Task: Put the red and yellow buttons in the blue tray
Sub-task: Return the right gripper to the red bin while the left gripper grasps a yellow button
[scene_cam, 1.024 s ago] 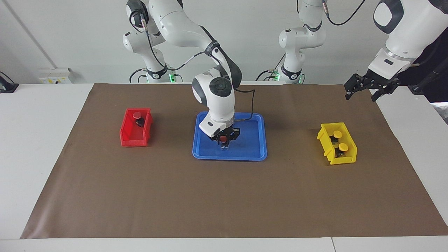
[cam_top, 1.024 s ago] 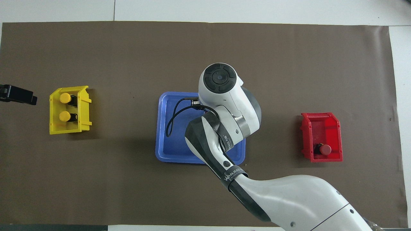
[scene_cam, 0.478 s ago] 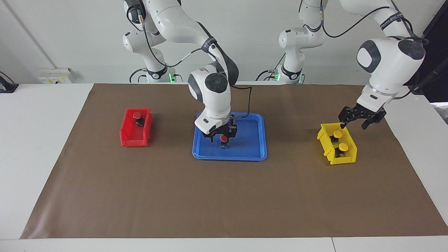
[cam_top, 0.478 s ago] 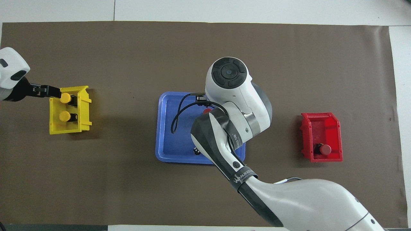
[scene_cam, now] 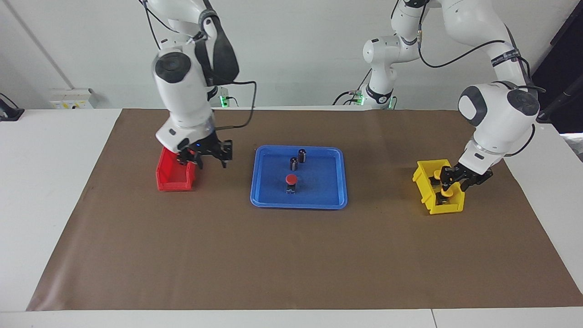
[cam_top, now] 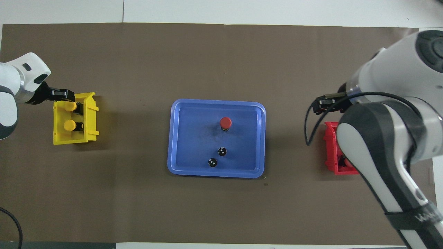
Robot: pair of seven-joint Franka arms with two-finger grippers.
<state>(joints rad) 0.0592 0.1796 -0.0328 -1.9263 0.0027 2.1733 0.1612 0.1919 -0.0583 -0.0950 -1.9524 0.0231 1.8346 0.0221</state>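
Right gripper (scene_cam: 210, 157) now beside red bin (scene_cam: 173, 177)

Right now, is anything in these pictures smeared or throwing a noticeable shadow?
Facing view: the right arm's white wrist above the red bin looks smeared; soft shadows lie beside the blue tray and the yellow bin. Overhead view: a faint shadow lies beside the yellow bin; the right arm hides much of the red bin.

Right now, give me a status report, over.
Left pincer above yellow bin's edge near yellow buttons. Right pincer open beside red bin, empty. One red button in blue tray. Two dark cylinders share the tray, not in the way.
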